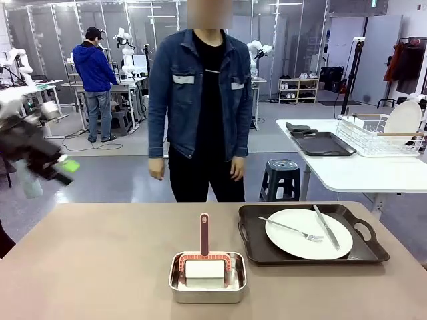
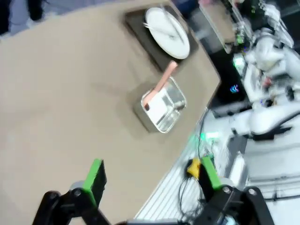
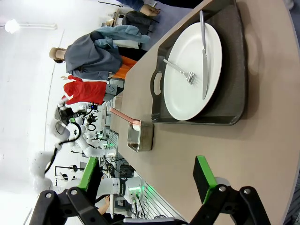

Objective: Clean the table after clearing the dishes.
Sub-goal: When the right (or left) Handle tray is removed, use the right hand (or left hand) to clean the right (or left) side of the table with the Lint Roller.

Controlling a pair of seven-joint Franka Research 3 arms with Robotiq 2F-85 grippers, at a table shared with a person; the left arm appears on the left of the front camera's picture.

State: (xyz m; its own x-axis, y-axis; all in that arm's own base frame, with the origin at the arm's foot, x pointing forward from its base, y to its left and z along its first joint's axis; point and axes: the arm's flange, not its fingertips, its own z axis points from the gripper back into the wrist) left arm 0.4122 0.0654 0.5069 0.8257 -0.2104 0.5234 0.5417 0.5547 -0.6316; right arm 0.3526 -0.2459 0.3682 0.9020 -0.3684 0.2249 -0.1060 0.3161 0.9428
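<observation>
Standing here, I see the left tool (image 2: 151, 171) raised in the air at the left end of the surface (image 1: 100, 267), blurred in the front view. Its green-padded jaws are spread wide and there is nothing between them. Out beyond its fingertips, well apart from it, a steel pan (image 1: 207, 280) sits on the surface with a pink-handled scrubber (image 1: 204, 233) standing up out of it. Farther off past the pan along the same line lies the dark tray (image 1: 253, 250). It carries the white plate (image 1: 308, 233), with a fork (image 1: 293, 229) and a knife (image 1: 327, 227) resting on it. A person (image 1: 200, 113) stands at the far side, hands down and clear of everything. The right tool (image 3: 146, 164) also has its jaws fully apart and grips nothing. The tray and plate lie ahead of its fingertips, nearer to this tool than to the left one, and the pan sits off to the tray's side.
</observation>
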